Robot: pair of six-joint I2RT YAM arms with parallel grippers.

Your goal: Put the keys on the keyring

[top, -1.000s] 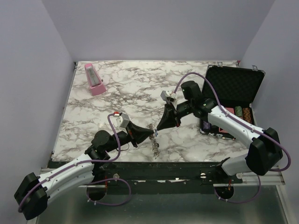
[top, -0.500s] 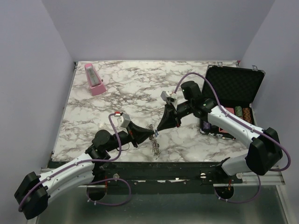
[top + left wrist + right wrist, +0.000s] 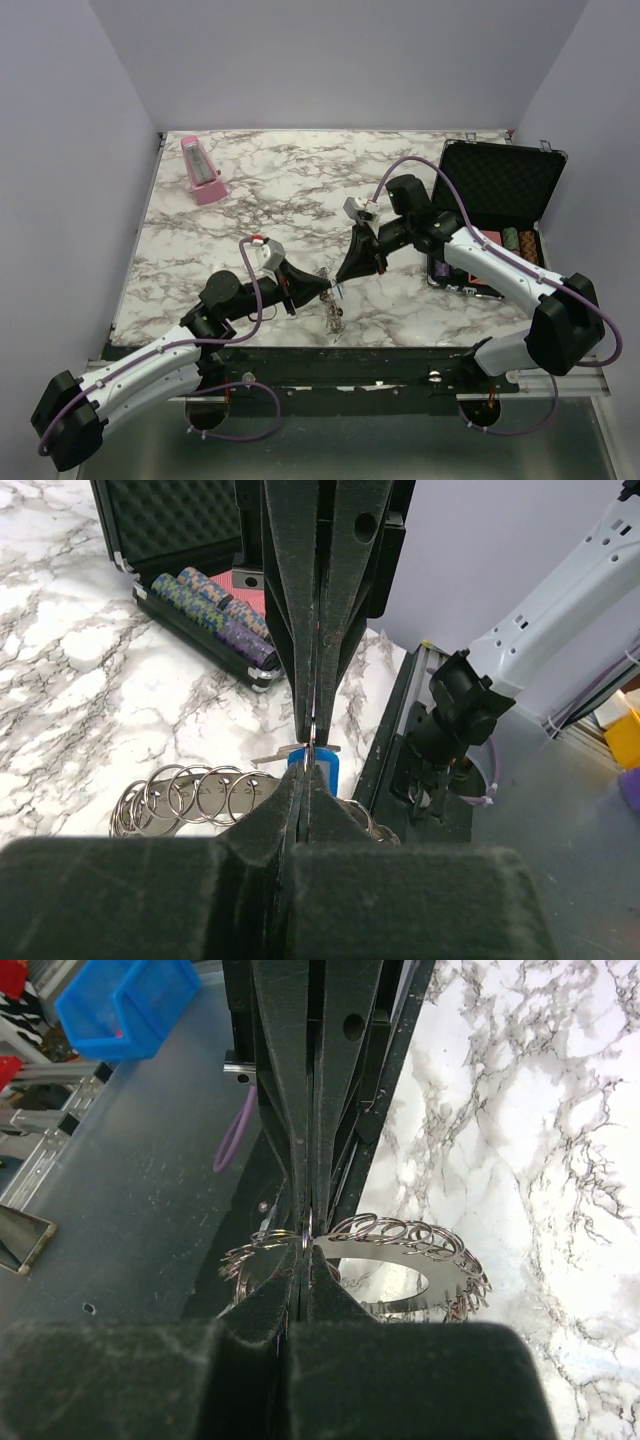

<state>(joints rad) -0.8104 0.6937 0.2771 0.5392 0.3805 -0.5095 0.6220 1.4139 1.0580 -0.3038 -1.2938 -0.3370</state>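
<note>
- The left gripper point(image 3: 327, 288) is reaching in from the near left corner of the worktop point(image 3: 280, 200). Its jaws are pressing fully together.
- A blue-headed key point(image 3: 322, 763) is hanging just beyond the left gripper's tips, with its silver blade sticking out sideways.
- The right gripper point(image 3: 341, 284) is slanting down from the right, and its jaws are likewise closing completely. Its tips are meeting the left gripper's tips nose to nose, close to the middle of the worktop's near edge.
- A thin wire loop is showing just where the two sets of tips are meeting; I cannot tell whether the right jaws are pinching it.
- The keyring point(image 3: 332, 318) is hanging above the worktop near the middle of the near edge, just below the meeting tips. Small rings point(image 3: 215, 792) are crowding around its toothed rim.
- A black case point(image 3: 500, 185) is standing open along the right edge, holding a row of chips point(image 3: 215, 605).
- A pink metronome point(image 3: 203, 170) is standing near the far left corner.
</note>
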